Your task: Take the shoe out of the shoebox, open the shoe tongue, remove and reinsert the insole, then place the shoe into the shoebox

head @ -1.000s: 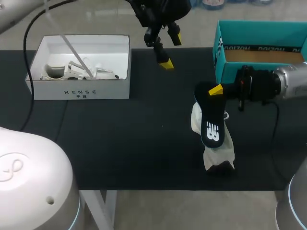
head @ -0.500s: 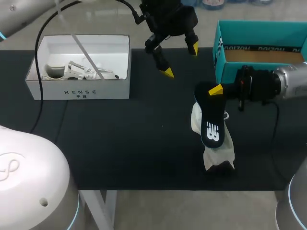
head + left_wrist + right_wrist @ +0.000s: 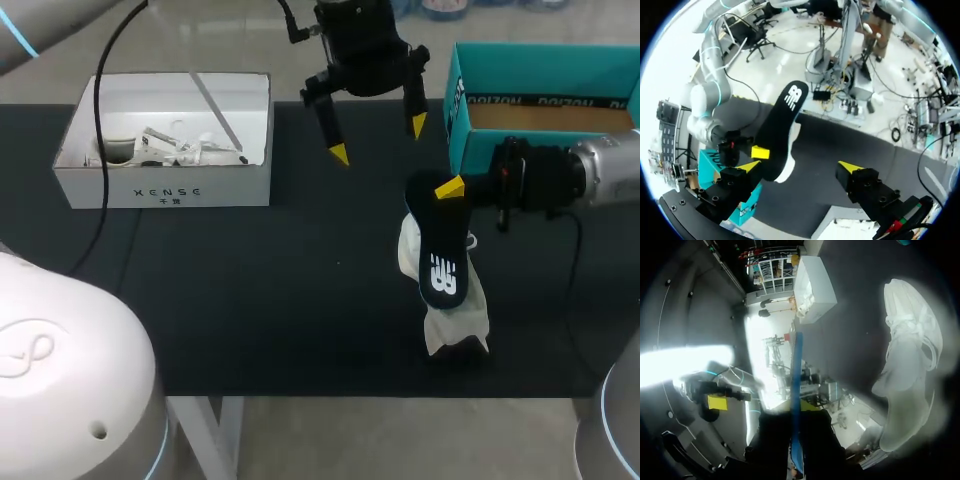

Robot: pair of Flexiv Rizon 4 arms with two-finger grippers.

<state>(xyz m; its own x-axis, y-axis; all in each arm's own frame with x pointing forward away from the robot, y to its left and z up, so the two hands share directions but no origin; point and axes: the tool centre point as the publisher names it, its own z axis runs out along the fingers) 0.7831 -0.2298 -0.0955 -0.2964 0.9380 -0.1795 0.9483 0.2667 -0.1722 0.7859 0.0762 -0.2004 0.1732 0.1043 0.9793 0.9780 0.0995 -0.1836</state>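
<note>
**A:** Your left gripper (image 3: 378, 140) just swung right, toward the insole (image 3: 443, 250), and its fingers are now spread wide. I'd guess it's coming in to help.

**B:** Yep. Your right gripper (image 3: 448, 189) hasn't budged and is pinching the insole's top end. The insole's thin, flat black foam, hanging over the shoe (image 3: 458, 315). That one's soft white fabric, slumped on the tabletop (image 3: 250, 280). The teal cardboard shoebox (image 3: 545, 62) sits just behind.

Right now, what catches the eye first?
The black insole, pinched at one end in the right gripper, hangs over the white shoe lying on the mat right of centre. The left gripper hovers open just behind it, beside the teal shoebox.
</note>
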